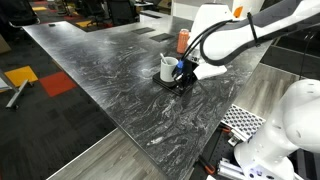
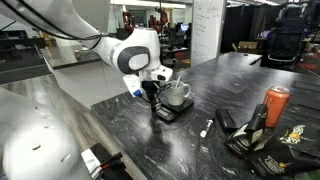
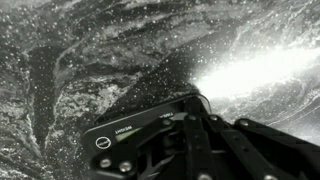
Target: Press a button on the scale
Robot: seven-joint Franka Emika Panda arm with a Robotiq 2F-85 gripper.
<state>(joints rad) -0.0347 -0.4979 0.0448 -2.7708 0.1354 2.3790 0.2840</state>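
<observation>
We see the scale [image 1: 171, 85] [image 2: 165, 114] lying flat on the dark marbled table [image 1: 95, 70], a thin black slab near the middle of the surface in both exterior views. A white cup [image 1: 167, 68] stands on its far side. An orange drink can [image 1: 183, 40] stands further back on the table, apart from both.

The white arm reaches over the table and points the gripper [image 1: 182, 79] straight down at the scale. In both exterior views its tip is low over the slab, at the edge away from the cup. We cannot tell from either angle whether it touches the surface.

In the wrist view the gripper [image 3: 196, 100] comes in from the bottom of the picture, and its dark fingers [image 3: 192, 125] look drawn together into one tip with no gap between them, holding nothing. Beyond the tip we see the edge of the scale, the speckled marble and a bright patch of glare. The scale itself can be made out beside the fingers.

In an exterior view a small white object [image 2: 205, 127] lies on the table near the scale, and some dark items [image 2: 250, 140] are heaped well off to the side by the can.
</observation>
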